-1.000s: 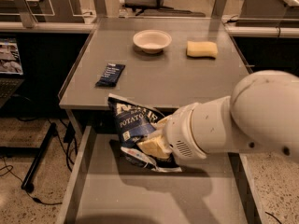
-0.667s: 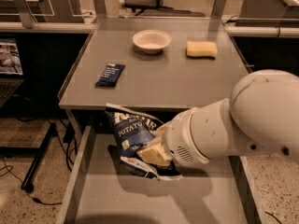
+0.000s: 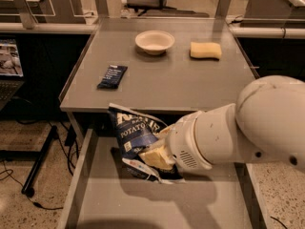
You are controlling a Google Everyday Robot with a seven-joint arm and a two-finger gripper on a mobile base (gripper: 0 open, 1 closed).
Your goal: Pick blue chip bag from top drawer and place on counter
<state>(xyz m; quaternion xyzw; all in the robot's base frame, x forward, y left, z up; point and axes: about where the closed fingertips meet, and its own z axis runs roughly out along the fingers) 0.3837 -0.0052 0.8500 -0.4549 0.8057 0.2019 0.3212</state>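
One second on, the gripper (image 3: 155,155), clamped on the blue chip bag (image 3: 133,130), has barely moved over the top drawer (image 3: 143,209); counter (image 3: 181,85) awaits at twelve o'clock.

Light: soft, warm, from above | counter (image 3: 190,87): pale sheen toward 12 o'clock | top drawer (image 3: 100,194): dimmer, at 6 o'clock | gripper (image 3: 155,157): near centre, clamped on blue chip bag (image 3: 131,130), both throw a broad soft shadow toward 6 o'clock | 9 o'clock edge: dark
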